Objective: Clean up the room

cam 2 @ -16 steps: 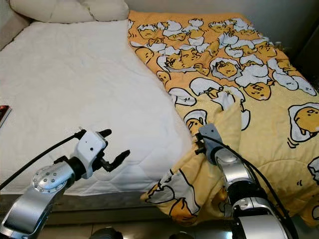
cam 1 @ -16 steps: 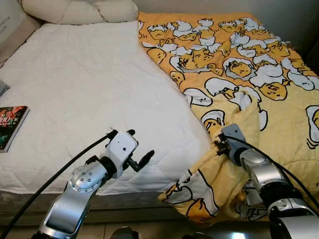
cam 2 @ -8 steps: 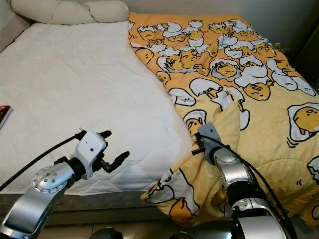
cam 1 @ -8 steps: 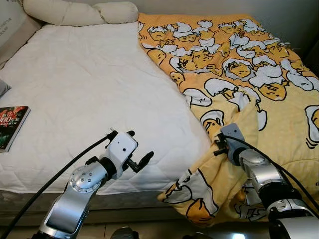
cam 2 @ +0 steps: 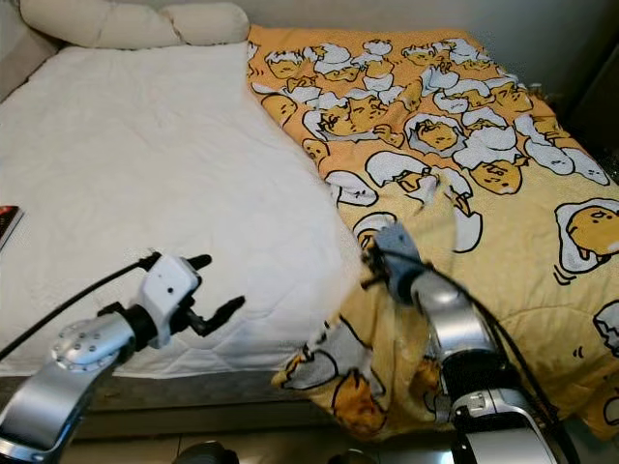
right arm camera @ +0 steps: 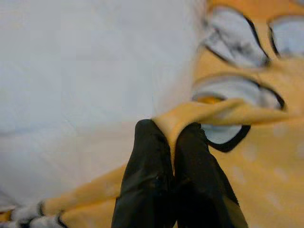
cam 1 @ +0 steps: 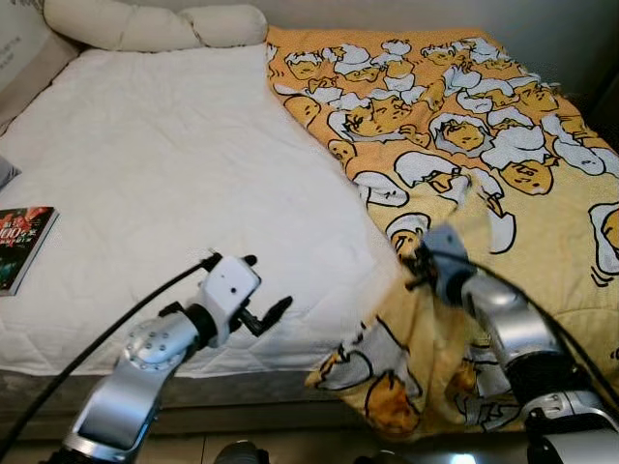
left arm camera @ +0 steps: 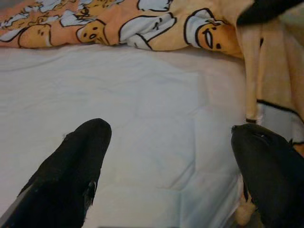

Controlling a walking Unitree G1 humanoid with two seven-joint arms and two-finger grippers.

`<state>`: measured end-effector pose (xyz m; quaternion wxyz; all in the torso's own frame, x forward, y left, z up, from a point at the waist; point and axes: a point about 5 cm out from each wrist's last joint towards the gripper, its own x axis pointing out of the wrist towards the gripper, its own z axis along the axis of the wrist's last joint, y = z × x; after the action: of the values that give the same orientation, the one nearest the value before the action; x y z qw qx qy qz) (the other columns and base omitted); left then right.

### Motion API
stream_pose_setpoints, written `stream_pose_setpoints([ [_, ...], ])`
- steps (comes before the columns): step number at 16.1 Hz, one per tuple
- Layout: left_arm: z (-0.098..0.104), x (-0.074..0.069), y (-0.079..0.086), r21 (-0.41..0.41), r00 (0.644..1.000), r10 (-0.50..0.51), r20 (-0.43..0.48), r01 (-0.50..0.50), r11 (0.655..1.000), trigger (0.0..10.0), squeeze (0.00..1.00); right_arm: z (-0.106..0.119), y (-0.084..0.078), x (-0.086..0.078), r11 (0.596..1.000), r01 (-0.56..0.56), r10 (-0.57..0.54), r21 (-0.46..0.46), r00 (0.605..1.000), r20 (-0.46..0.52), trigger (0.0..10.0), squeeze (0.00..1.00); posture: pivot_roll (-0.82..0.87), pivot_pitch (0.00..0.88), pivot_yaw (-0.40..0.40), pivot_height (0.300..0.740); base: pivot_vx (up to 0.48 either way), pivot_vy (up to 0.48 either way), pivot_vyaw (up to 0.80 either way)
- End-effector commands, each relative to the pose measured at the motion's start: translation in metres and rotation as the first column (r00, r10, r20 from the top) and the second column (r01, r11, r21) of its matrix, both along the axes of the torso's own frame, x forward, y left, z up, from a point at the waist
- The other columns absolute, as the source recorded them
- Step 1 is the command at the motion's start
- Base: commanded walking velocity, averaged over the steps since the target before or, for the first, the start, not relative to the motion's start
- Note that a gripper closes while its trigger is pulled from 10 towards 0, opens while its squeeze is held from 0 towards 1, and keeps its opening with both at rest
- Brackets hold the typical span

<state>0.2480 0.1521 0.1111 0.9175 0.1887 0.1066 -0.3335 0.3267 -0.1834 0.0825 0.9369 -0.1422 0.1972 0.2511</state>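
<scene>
1. Bed: white quilted mattress surface, bare on the robot's left half.
2. Blanket: yellow with a cartoon egg print, spread over the right half of the bed; its near corner hangs over the foot edge, and a fold of it is lifted beside the bare mattress.
3. Pillows: two cream pillows lying along the head of the bed.
4. Right gripper: fingers pressed together, pinching the raised fold of the blanket near its inner edge; the arm reaches over the hanging corner.
5. Left gripper: fingers spread apart, holding nothing, poised above the near edge of the white mattress, well apart from the blanket.
6. Book: dark cover with red lettering, lying flat at the far left edge of the bed.
</scene>
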Motion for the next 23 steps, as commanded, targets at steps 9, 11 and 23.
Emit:
stream_pose_setpoints([
  [9,-0.005,-0.011,0.002,0.003,0.999,-0.013,-0.036,0.014,1.0,10.0,0.74,0.08,0.103,-0.1,0.357,-0.878,0.891,0.319,0.423,0.165,0.7,0.0,0.14,0.004,-0.026,0.74,0.0,0.0,0.0],
  [11,-0.006,-0.012,0.001,0.003,0.999,-0.019,-0.044,0.02,1.0,10.0,0.74,0.075,0.097,-0.106,0.336,-0.884,0.914,0.324,0.389,0.113,1.7,0.0,0.14,0.003,-0.026,0.74,0.0,0.0,0.0],
  [23,-0.007,-0.011,0.0,0.011,0.998,-0.043,-0.053,0.043,0.999,10.0,0.73,0.075,0.092,-0.103,0.416,-0.861,0.892,0.292,0.45,0.055,10.0,0.0,0.13,0.0,-0.015,0.74,0.0,0.0,0.0],
])
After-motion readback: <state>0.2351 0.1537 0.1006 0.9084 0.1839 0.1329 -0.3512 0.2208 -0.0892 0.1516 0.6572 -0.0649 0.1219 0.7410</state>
